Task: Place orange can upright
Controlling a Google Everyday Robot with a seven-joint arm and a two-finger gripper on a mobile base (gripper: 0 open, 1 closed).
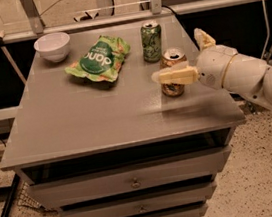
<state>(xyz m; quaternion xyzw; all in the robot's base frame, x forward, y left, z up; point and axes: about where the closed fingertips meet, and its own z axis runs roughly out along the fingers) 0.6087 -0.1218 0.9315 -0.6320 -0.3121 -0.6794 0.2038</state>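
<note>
Grey laminate drawer cabinet [87,122], bearing everything here. Toward its right edge, the orange can [172,89]: upright on its base, silver top and pull tab facing up.

White arm [252,74], reaching in from the right of the orange can. Green snack bag [100,59], lying flat well to the left of the orange can and further back. White bowl [52,45], empty as far as visible, further left and back again, well apart from the orange can. Green can [151,40], upright just behind the orange can and a little left of it, near but not touching.

Gripper [179,56] right at the orange can, pincer spread apart: one pale finger crossing in front of the can's middle, the other raised behind and to the right of it. Not clamped. Impossible to say whether the near finger touches the can wall.

Judged as the release stage, with the standing-up done and only the withdrawal left. To do it well:
- Hold the spread wide.
- Lift the near finger clear of the can wall before any sideways travel.
- Draw back to the right of the orange can, along the arm's own line.
- Start slowly, treating thin aluminium as light and easily toppled.
- Avoid any nudge toward the green can behind.
</note>
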